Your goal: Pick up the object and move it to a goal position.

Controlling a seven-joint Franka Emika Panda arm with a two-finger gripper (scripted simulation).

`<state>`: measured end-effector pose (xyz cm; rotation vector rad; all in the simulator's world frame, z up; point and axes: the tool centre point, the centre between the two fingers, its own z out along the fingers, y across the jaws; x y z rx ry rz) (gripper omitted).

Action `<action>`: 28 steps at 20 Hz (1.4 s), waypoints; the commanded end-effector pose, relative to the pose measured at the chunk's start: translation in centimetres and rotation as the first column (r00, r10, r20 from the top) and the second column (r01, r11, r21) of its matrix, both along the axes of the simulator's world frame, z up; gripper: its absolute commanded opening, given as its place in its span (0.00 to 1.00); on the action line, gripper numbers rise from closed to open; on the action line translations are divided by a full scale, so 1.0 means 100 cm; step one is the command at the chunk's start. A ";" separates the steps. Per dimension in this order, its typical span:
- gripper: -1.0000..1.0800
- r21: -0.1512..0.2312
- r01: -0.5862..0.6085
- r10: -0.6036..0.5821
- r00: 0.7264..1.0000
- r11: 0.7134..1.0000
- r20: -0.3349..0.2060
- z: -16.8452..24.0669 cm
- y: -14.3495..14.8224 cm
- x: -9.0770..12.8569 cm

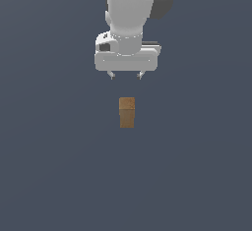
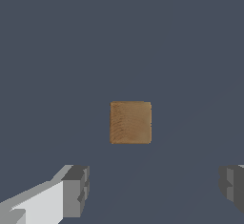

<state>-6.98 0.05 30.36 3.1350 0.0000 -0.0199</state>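
The small, tall rectangular brown block (image 1: 127,112) with a wood-like finish stands upright on the flat, dark slate-grey surface (image 1: 54,176), nearest the exterior camera of all items in the scene. Its top face is a lighter tan than its sides. It is free on every side, with nothing touching it.

Beyond and above the block hangs the white and grey two-fingered gripper (image 1: 126,75) of the robot arm. Its two short dark fingertips (image 1: 111,75) point downward and stand apart, holding nothing. A clear gap of bare surface separates the fingertips from the top of the block. In the exterior view the block sits roughly in line with the gap between the two fingers.

The wrist view confirms this. The block (image 2: 130,122) presents its square tan top, and the gripper (image 2: 153,187) shows one grey finger pad (image 2: 76,191) at each lower side of the frame, spread wider than the block. Neither pad touches it.

Farthest back, the white rounded arm link (image 1: 129,6) rises out of frame.
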 end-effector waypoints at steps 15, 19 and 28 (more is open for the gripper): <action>0.96 0.011 -0.042 0.042 0.999 0.999 0.001 0.002 0.011 0.002; 0.96 0.011 -0.039 0.039 0.999 0.999 0.002 -0.009 0.011 0.004; 0.96 0.009 -0.020 0.020 1.000 1.000 0.008 -0.065 0.008 0.010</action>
